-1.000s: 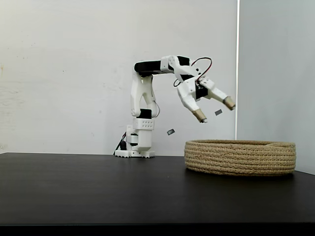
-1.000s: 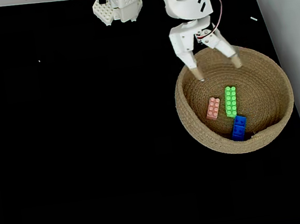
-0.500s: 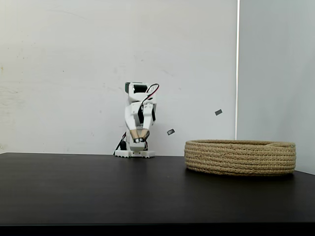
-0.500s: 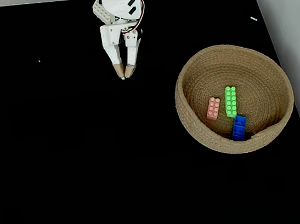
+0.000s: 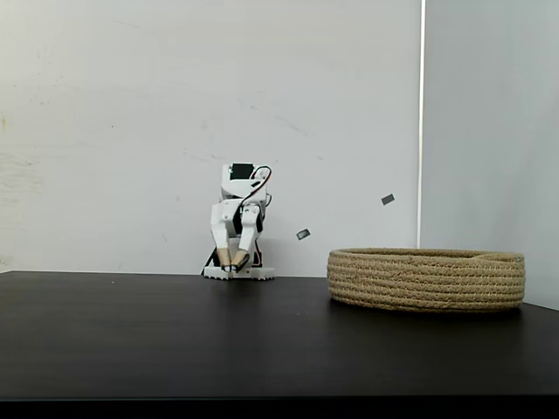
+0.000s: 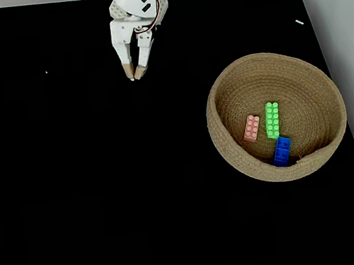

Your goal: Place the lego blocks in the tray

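Meanwhile, green brick [image 6: 272,120], blue brick [image 6: 282,151] and pink brick [image 6: 251,128] lie in the tray [image 6: 222,81] at right-centre, well apart from the narrow, empty hand [image 6: 135,74] at upper left, bare black tabletop [image 6: 94,196] between.

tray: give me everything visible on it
The tray is a wide, shallow round basket of coiled tan rope, sitting flat on the black table right of centre in both fixed views. A green brick, a pink brick and a blue brick lie inside it. The gripper is well clear.
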